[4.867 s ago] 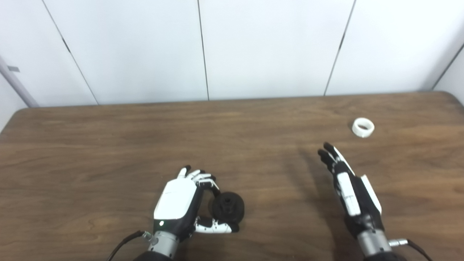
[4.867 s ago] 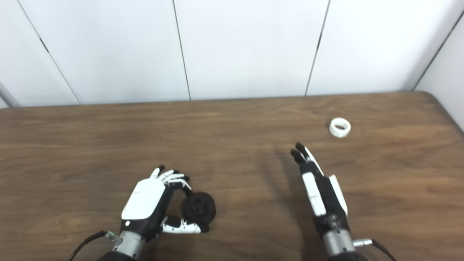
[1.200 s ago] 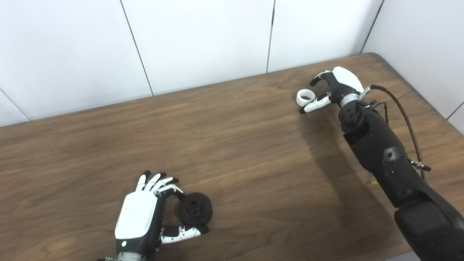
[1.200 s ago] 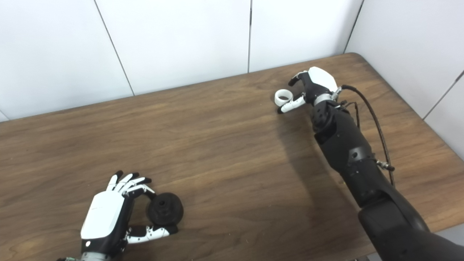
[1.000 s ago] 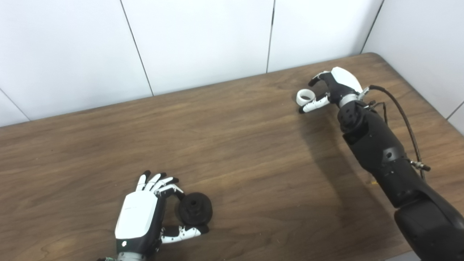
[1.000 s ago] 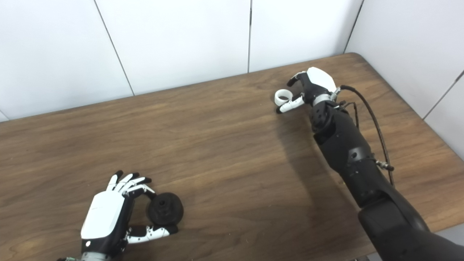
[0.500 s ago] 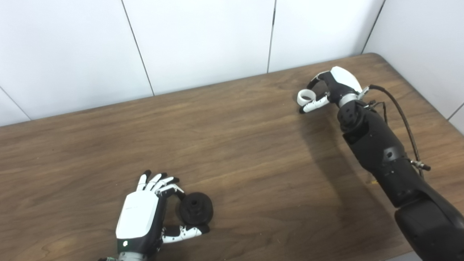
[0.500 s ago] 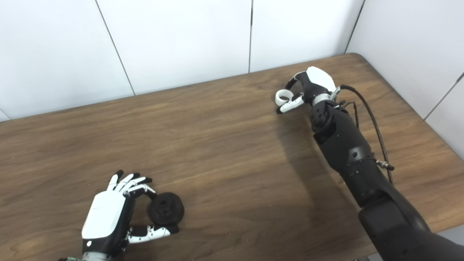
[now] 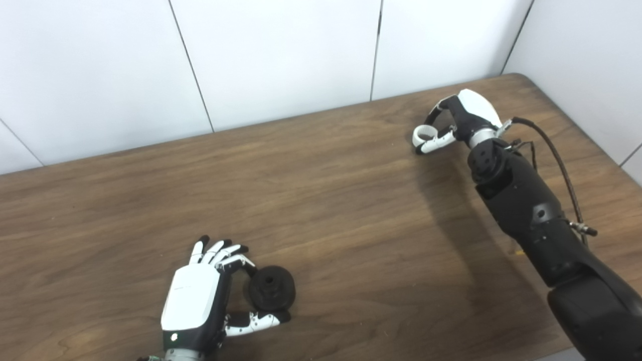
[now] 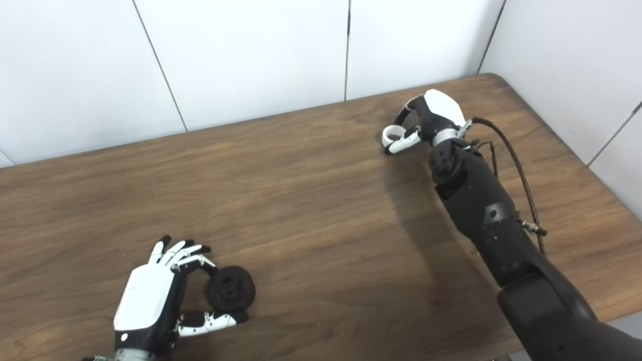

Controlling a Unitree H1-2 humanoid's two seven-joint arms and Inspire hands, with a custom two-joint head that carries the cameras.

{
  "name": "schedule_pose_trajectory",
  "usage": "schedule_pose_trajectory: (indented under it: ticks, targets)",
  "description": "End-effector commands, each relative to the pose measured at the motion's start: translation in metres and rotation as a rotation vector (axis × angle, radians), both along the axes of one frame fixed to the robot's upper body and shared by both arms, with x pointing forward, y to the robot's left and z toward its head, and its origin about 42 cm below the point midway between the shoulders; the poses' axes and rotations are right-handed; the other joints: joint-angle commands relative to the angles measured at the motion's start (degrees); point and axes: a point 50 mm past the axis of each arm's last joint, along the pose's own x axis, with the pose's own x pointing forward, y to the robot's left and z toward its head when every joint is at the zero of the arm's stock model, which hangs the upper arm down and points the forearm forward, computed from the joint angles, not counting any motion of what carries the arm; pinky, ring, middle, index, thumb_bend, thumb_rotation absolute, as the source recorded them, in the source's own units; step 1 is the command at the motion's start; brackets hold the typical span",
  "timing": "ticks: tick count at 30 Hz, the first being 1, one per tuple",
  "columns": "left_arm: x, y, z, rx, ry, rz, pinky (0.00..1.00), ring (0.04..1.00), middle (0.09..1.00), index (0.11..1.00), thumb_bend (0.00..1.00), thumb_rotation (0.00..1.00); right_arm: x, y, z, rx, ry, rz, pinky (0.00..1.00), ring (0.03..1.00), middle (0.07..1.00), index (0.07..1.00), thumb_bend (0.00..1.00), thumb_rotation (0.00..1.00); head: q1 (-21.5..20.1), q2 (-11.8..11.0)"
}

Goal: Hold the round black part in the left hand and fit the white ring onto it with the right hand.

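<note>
The wooden surface (image 9: 326, 200) runs wide, bare between the hands, its far edge at the white wall (image 9: 276, 55); the right hand (image 9: 454, 125), near the far right corner, has fingers and thumb curled on the white ring (image 9: 423, 134), whether lifted I cannot tell; the left hand (image 9: 200, 296), near the front edge, grips the black part (image 9: 272, 294), its bore facing up and rightward; no writing is readable

In front of me lies a brown wood-grain bench (image 9: 321, 190) with a rounded far right corner. Behind the bench stands a white panelled wall (image 9: 276, 55), its panels split by thin dark seams. Right of the bench, a second white wall (image 10: 567, 65) meets it.
</note>
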Motion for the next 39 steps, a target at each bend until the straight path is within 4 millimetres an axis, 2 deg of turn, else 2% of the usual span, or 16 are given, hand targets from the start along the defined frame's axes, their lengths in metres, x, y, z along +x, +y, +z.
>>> schedule_pose_trajectory:
  ticks: [1,9,18,28,32,39]
  targets:
    - [-0.008,0.001,-0.01,0.048,0.06,-0.009,1.0,0.883,0.792,0.484,0.52,0.05,0.006,-0.006,0.028,-0.048,-0.086,0.015,1.0,0.946,0.843,0.487,0.52,0.13,0.0,0.1]
    - [-0.009,0.0,-0.01,0.046,0.056,-0.01,1.0,0.885,0.79,0.484,0.52,0.05,0.001,-0.005,0.028,-0.039,-0.098,0.038,1.0,0.95,0.844,0.487,0.52,0.13,0.2,0.2]
    - [-0.009,-0.004,-0.009,0.054,0.054,-0.016,1.0,0.887,0.79,0.485,0.52,0.05,-0.014,0.026,0.046,-0.062,-0.188,0.235,1.0,0.955,0.835,0.486,0.52,0.13,1.6,0.4]
    - [-0.01,-0.015,-0.008,0.061,0.061,-0.016,1.0,0.893,0.788,0.485,0.52,0.05,-0.042,0.09,0.073,-0.075,-0.149,0.465,1.0,0.96,0.82,0.485,0.52,0.13,4.6,0.9]
    - [-0.011,-0.021,-0.006,0.059,0.06,-0.012,1.0,0.887,0.785,0.485,0.52,0.05,-0.06,0.109,0.078,-0.074,-0.121,0.547,1.0,0.963,0.831,0.485,0.52,0.13,7.2,1.5]
    - [-0.01,-0.026,-0.004,0.063,0.065,-0.007,1.0,0.887,0.781,0.485,0.52,0.05,-0.089,0.151,0.082,-0.087,-0.084,0.713,1.0,0.95,0.827,0.484,0.52,0.13,8.2,2.2]
